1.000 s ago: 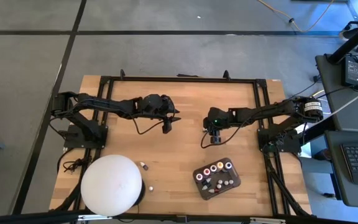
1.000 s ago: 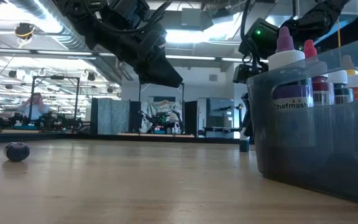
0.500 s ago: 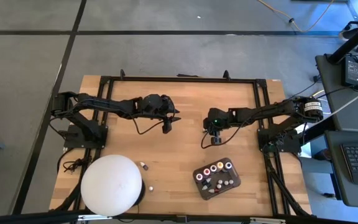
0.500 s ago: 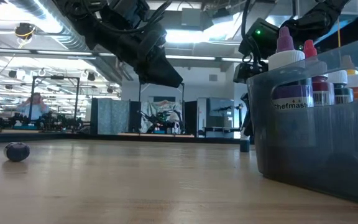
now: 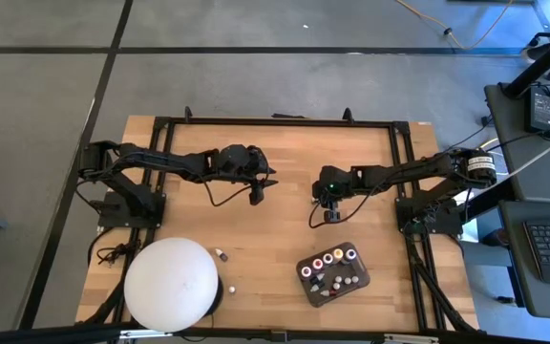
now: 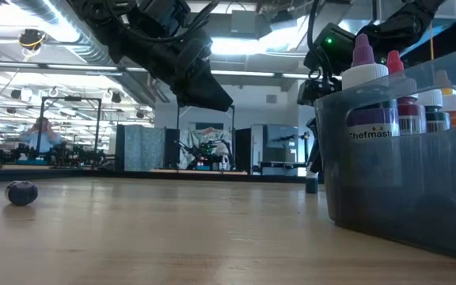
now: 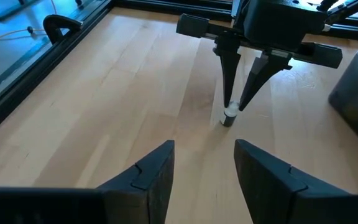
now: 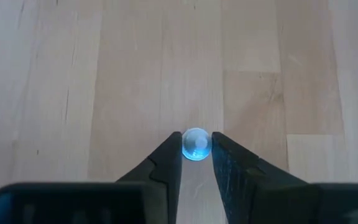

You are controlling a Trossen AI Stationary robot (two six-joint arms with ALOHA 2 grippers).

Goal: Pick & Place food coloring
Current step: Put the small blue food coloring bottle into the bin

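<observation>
Grey floor [image 5: 285, 86] surrounds the wooden table [image 5: 285, 239]; bright ceiling lights [image 6: 236, 47] overhead.

One tiny bottle with a white top [image 7: 230, 116] stands up on the wooden table, pinched between two dark fingers. More small bottles with purple, red, orange and white tops [image 5: 328, 268] stand in a dark tray

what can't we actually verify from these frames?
- Right gripper is shut on the white-capped bottle; the right wrist view shows only its cap from above, so its colour is hidden.
- Tray: bottle labels too small in the high view; the low view cuts it off at the edge.
- Two small items beside the white dome: too small to identify.
- Left gripper open, waiting above the table.
</observation>
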